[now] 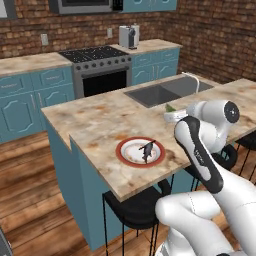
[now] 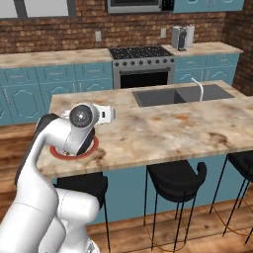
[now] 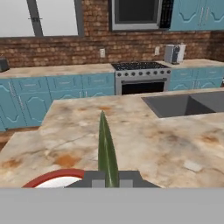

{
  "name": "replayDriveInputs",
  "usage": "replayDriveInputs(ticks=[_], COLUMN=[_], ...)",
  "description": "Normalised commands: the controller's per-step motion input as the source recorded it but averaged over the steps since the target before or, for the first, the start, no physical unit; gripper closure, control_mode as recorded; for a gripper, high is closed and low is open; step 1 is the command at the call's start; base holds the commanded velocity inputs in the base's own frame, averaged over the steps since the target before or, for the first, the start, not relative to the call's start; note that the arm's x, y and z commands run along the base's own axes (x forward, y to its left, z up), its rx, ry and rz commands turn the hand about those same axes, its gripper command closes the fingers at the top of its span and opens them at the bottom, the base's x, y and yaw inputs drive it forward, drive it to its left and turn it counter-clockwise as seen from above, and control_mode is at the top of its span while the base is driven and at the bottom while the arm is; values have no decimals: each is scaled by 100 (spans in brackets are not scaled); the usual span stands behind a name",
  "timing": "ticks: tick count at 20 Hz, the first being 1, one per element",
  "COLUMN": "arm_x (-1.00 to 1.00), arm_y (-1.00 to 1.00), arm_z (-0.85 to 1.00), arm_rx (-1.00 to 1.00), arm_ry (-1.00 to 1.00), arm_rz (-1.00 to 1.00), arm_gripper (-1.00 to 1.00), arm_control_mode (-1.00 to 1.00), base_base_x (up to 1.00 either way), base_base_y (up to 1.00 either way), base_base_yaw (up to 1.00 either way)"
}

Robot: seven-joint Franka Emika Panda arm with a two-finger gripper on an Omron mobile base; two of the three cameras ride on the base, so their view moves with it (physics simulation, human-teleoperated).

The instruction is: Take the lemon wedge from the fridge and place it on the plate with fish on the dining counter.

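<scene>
Brick-walled kitchen, teal cabinets, stove (image 3: 141,75) at 12 o'clock across room. Dining counter (image 1: 100,125) stretches wide, dark sink (image 2: 178,94) inset at 2 o'clock. Plate (image 1: 141,152) sits near counter's front edge, dark fish (image 1: 147,149) lying on it, red rim peeking at 7 o'clock in hand view. Gripper (image 3: 108,181) above counter, just beside plate, jaws pinched tight on lemon wedge (image 3: 106,151), greenish sliver jutting toward 12 o'clock from between fingertips.

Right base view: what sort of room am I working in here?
A home kitchen, by the look of it: a stove against the brick wall, a sink set into the stone-topped island, and black stools tucked under it.
</scene>
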Motion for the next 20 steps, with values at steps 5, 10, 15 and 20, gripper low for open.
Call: replayDriveInputs(ticks=[5, 10, 15, 20], arm_x=[26, 98, 47, 20], arm_y=[8, 49, 34, 37], arm_z=[0, -3, -10, -67], arm_rx=[0, 0, 0, 0], arm_ry=[14, 57, 28, 2], arm_rz=[0, 0, 3, 1], arm_gripper=[100, 100, 100, 100], arm_control_mode=[-100, -100, -100, -100], base_base_x=[30, 0, 0, 0], base_base_y=[1, 0, 0, 0], base_base_yaw=[0, 0, 0, 0])
